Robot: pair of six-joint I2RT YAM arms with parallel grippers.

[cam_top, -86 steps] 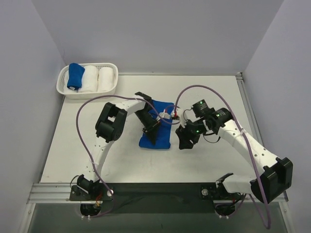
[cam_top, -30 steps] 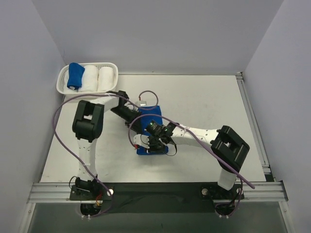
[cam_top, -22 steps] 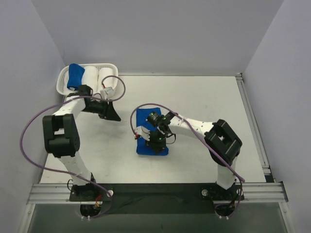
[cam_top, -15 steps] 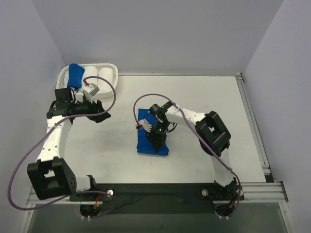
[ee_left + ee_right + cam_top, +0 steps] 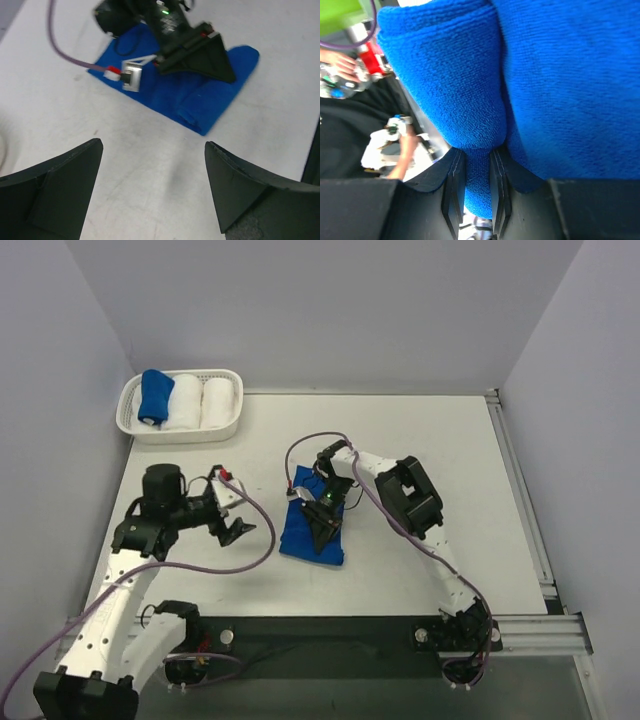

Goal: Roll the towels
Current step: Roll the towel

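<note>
Top external view: your right hand is clamped on a fold of the royal-blue cloth towel, which lies mid-way across the white table, long axis near-to-far. Your left hand, fingers wide apart, waits empty to its left.

On white table: blue towel mid-table, white basket far-left corner.
</note>
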